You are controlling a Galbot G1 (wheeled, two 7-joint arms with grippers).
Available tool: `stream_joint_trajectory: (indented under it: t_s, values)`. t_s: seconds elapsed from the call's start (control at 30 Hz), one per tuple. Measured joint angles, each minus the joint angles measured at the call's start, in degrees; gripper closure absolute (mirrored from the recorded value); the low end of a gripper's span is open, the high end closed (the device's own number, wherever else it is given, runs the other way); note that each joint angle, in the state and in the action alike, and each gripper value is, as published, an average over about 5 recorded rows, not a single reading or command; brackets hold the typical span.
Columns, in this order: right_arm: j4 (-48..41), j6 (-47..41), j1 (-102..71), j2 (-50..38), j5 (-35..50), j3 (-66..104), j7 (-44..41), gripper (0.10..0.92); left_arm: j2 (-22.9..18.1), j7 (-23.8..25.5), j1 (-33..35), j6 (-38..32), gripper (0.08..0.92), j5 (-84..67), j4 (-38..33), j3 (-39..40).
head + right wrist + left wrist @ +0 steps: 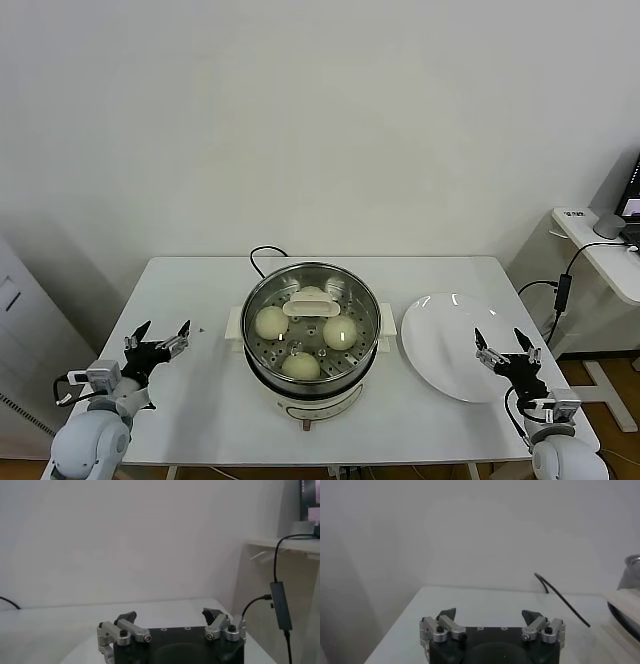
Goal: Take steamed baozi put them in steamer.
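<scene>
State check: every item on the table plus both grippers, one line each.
steamer: covered, holding the buns
steamed baozi: four, all on the steamer tray
plate: empty, right of steamer
left gripper: open, empty, left of steamer
right gripper: open, empty, over plate's right edge

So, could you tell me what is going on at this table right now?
Nothing is being handled at the moment. The steamed baozi sit on the perforated tray inside the steamer, and a cream-handled glass lid appears to rest over them. The white plate beside it is bare. The left end effector and the right end effector hover open near the table's sides.
</scene>
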Motion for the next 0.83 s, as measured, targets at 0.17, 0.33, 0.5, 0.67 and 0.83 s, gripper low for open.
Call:
stream_joint_trajectory:
  t_s: [0.17, 0.33, 0.5, 0.67, 0.83]
  values:
    - [0.2, -0.1, -0.1, 0.3, -0.7, 0.0, 0.0, 0.203, 0.0, 0.0, 0.2, 0.0, 0.177, -0.4, 0.1, -0.1]
    - [0.3, -0.4, 0.0, 0.5, -1.3, 0.1, 0.1, 0.203, 0.0, 0.0, 0.4, 0.0, 0.177, -0.8, 0.0, -0.1]
    - [0.2, -0.6, 0.2, 0.7, -1.7, 0.2, 0.3, 0.203, 0.0, 0.0, 0.5, 0.1, 0.177, -1.0, -0.2, -0.1]
    - [0.1, -0.6, 0.2, 0.8, -2.0, 0.4, 0.3, 0.203, -0.1, 0.0, 0.6, 0.3, 0.177, -1.0, -0.2, -0.1]
    - [0.1, -0.6, 0.1, 0.9, -2.3, 0.5, 0.2, 0.203, -0.1, 0.0, 0.6, 0.4, 0.177, -1.1, -0.2, 0.0]
